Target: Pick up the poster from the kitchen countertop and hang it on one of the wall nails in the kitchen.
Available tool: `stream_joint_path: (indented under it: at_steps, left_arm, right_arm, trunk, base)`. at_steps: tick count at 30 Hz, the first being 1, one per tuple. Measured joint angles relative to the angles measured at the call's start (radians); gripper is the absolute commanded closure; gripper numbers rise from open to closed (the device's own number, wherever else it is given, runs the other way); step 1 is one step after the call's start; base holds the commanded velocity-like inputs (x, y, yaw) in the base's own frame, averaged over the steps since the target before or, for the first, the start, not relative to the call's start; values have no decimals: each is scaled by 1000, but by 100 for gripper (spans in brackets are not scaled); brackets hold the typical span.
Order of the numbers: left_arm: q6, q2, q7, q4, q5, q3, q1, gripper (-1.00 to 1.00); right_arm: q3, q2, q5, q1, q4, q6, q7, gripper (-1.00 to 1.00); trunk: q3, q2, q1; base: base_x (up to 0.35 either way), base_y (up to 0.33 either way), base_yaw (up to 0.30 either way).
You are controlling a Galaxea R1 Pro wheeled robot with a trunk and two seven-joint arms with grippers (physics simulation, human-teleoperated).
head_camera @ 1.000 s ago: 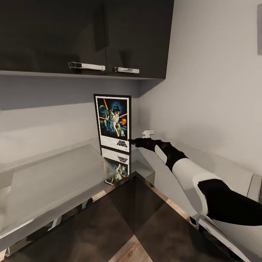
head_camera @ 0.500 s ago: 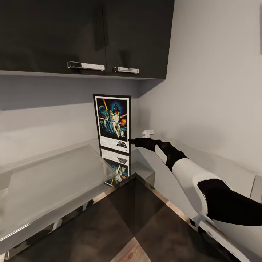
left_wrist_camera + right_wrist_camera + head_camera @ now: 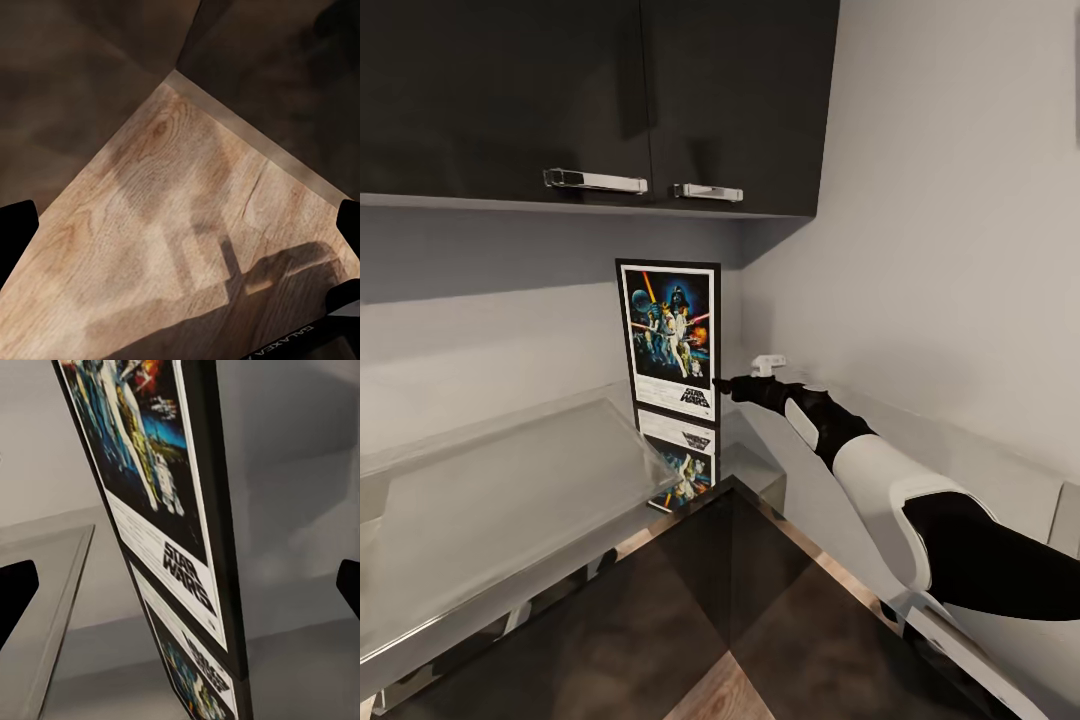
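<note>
The head camera looks forward and down over the glossy silver-grey L-shaped countertop [image 3: 510,480] toward the corner, sharing the upright black-framed Star Wars poster [image 3: 672,338] with the right wrist camera (very close, edge-on), while the left wrist camera faces wooden floor [image 3: 172,247].

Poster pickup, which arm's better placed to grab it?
Right. Its claw is open at the poster's lower right edge, fingers on either side of the frame in the right wrist view. The left claw faces the floor.
</note>
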State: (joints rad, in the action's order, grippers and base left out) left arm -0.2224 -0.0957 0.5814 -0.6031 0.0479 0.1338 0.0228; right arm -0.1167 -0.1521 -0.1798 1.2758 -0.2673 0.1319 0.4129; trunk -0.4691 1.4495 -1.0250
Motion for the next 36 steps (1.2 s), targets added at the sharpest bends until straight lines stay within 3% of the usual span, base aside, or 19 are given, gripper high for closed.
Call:
stream_joint_path:
  at_steps: [36]
  left_arm:
    - [0, 0, 0, 0, 1, 0, 0, -100]
  right_arm:
    - [-21, -2, 0, 3, -24, 7, 0, -100]
  trunk:
    - [-21, 0, 0]
  base:
    - [0, 0, 0]
